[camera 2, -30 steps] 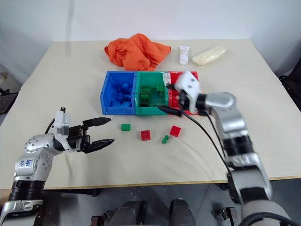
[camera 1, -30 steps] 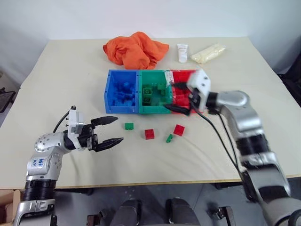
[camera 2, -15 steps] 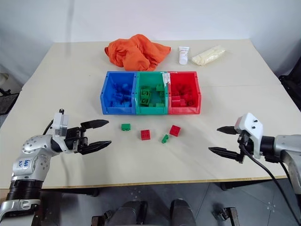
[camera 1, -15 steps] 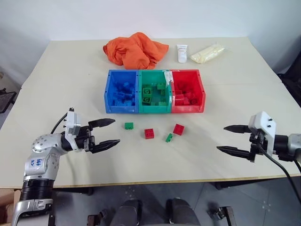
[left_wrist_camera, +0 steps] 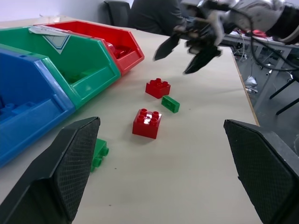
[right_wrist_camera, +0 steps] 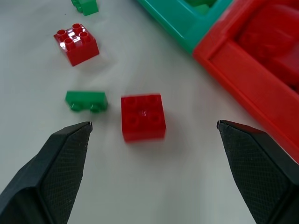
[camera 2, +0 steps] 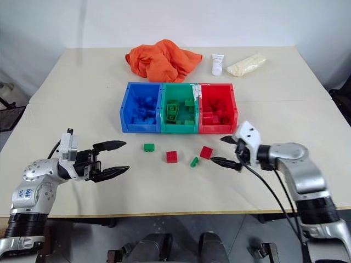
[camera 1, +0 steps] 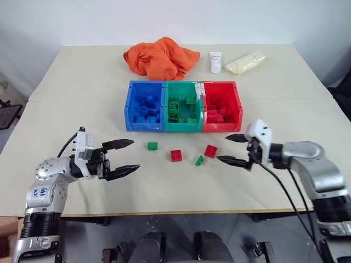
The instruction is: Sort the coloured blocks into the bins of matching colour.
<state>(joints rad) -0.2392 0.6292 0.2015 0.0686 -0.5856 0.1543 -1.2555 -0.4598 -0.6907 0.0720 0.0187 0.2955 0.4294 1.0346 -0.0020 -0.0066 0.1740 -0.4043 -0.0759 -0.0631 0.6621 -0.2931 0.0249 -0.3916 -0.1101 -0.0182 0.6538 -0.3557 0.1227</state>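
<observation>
In front of the bins (camera 1: pixel 182 127) we see a strip of bare table (camera 1: pixel 164 186) broken only by four loose blocks: a green block (camera 1: pixel 152 146), a red block (camera 1: pixel 176 155), a small green block (camera 1: pixel 198 160) and a red block (camera 1: pixel 210 150). The small green one lies just beside that last red one, leaving little room between them, while the other gaps are wider. Behind the bins, the orange cloth (camera 1: pixel 159 57), white tube (camera 1: pixel 216 62) and pale yellow bag (camera 1: pixel 245 62) crowd the far edge; both side margins lie bare.
</observation>
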